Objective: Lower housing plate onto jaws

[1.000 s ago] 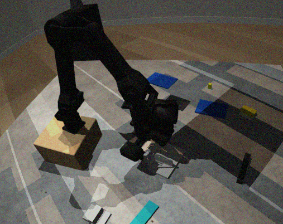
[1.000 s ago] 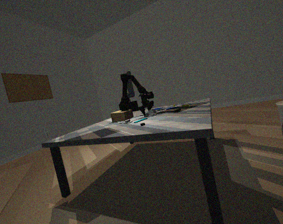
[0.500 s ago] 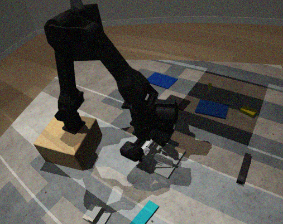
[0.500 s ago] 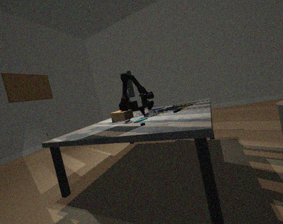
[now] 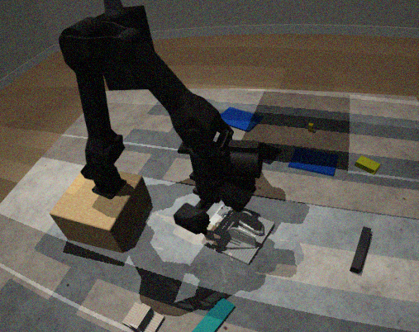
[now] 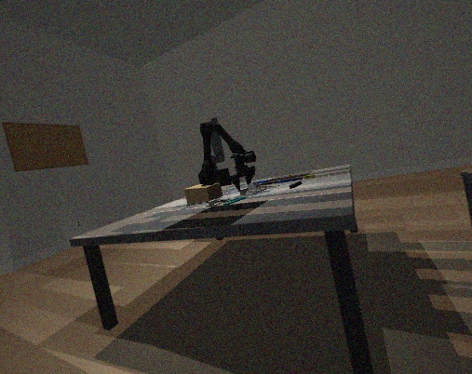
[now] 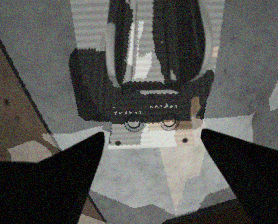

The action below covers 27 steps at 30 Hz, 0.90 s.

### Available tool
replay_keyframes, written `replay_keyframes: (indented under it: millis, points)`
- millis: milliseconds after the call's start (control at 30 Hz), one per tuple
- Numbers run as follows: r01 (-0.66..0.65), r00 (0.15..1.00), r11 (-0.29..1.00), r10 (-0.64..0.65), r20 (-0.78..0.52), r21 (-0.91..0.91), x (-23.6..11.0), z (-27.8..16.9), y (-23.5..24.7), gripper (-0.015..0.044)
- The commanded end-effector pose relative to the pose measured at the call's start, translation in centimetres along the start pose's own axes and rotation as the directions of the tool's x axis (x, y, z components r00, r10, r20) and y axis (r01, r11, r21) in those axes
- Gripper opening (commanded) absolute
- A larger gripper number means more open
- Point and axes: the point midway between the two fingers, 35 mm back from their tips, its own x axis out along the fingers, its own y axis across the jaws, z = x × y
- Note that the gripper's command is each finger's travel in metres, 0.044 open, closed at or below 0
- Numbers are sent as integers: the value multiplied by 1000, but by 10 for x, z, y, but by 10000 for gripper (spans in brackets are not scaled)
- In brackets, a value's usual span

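Note:
My gripper (image 5: 223, 218) (image 6: 247, 188) (image 7: 153, 134) is open and low over the mechanism, with empty space between its fingertips and the sides of a pale flat end piece (image 7: 156, 142). That piece, apparently the housing plate, has two round pin heads and small dark holes. Two curved jaws (image 7: 119, 55) (image 7: 189, 50) extend up the wrist view, above a pale grey base plate (image 5: 249, 258) (image 7: 89, 25). Deep shadow crosses their near ends. The arm and fingers partly cover the mechanism in the top view. I cannot tell whether the housing plate is fully level and closed.
A wooden block (image 5: 99, 208) (image 6: 202, 193) stands under the arm's base. A dark bar (image 5: 361, 250) and yellow block (image 5: 368, 164) lie right. Blue plates (image 5: 240, 118) (image 5: 314, 161) lie behind. A teal bar (image 5: 215, 315) and pale ribbed part (image 5: 137, 315) lie in front.

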Motion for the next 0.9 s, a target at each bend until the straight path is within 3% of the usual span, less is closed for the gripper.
replay_keyframes:
  millis: [0, 100, 267, 633, 867]
  points:
    - [-5, 1000, 1000, 5, 22, 3, -32, 5, 1, 440]
    - [-4, 1000, 1000, 4, 23, 4, -57, 2, 0, 440]
    - [-8, 1000, 1000, 8, 26, 2, -53, 0, 0, 440]
    - [-3, 1000, 1000, 3, 19, 4, -104, -54, -20, 440]
    - [-2, 1000, 1000, 2, 18, 5, -107, -58, -22, 440]
